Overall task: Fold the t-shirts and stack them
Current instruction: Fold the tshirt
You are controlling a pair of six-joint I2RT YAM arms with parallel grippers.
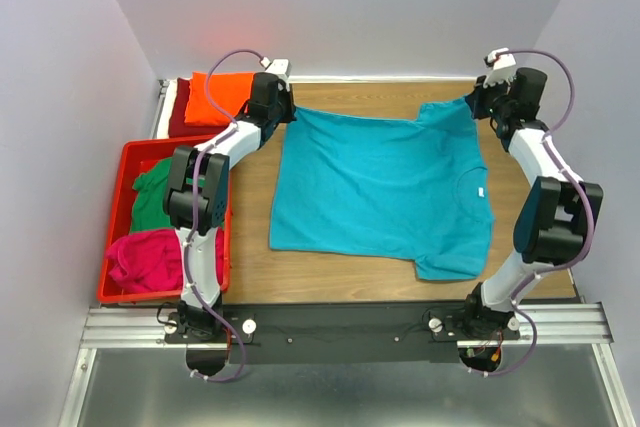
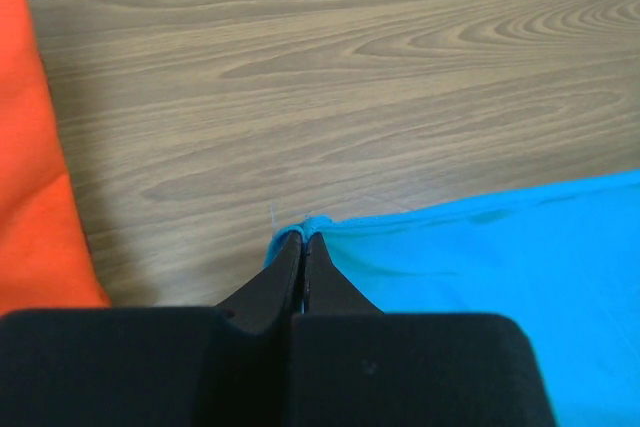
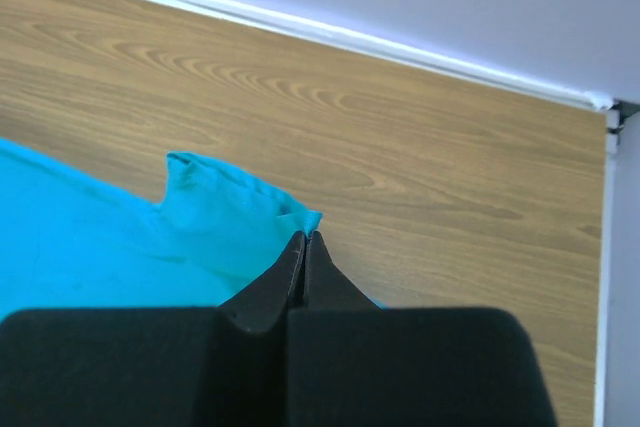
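Note:
A turquoise t-shirt [image 1: 385, 192] lies spread on the wooden table, its far edge stretched between both arms. My left gripper [image 1: 282, 107] is shut on its far left corner; the wrist view shows the fingertips [image 2: 302, 244] pinching the cloth [image 2: 500, 257]. My right gripper [image 1: 478, 95] is shut on the far right sleeve; the wrist view shows the tips [image 3: 304, 242] clamping the sleeve hem [image 3: 240, 212]. Orange [image 1: 220, 95] and dark red [image 1: 179, 107] shirts lie folded at the far left. Green [image 1: 155, 192] and magenta [image 1: 150, 255] shirts lie in the crate.
A red plastic crate [image 1: 112, 237] stands left of the left arm. Pale walls close in on the table's left, far and right sides. A metal rail [image 1: 340, 322] carries both arm bases at the near edge. The orange shirt also shows in the left wrist view [image 2: 30, 167].

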